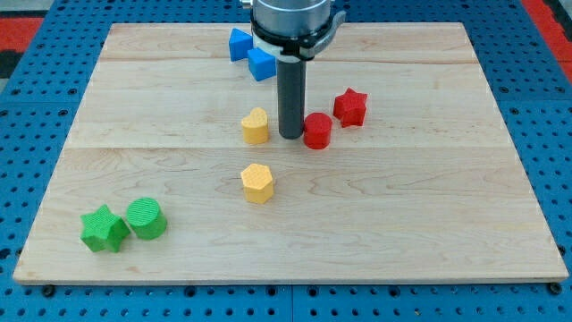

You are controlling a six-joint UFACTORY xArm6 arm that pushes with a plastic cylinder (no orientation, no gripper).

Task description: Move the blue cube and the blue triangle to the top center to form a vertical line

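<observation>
My tip (pixel 290 135) rests on the wooden board (pixel 429 224) a little beyond its middle, in the gap between a yellow block (pixel 256 126) just to its left and a red cylinder (pixel 316 131) just to its right. The cylinder appears to touch the rod or sit right beside it; contact cannot be confirmed. There is no claw on this arm: the rod ends plain and has hold of nothing.

Task items: the blue cube (pixel 262 64) lies at the far centre of the board, partly under the arm's mount. The blue triangle (pixel 239 44) sits just to its left and farther back, touching it or nearly so, close to the far edge. The pair runs on a diagonal. Both are well apart from my tip.

Other items: a red star (pixel 350 106) lies just right of the red cylinder and slightly farther back. A yellow hexagon (pixel 257 183) sits nearer than the tip, centre-left. A green star (pixel 104 229) and a green cylinder (pixel 146 218) sit side by side, touching, in the near left corner, close to the near edge.

Open room: the outer right third of the board is bare wood, as is the near right quarter and the far left corner. The board sits on a blue perforated surface (pixel 36 134).

Containers: none observed; all blocks lie directly on the board.
</observation>
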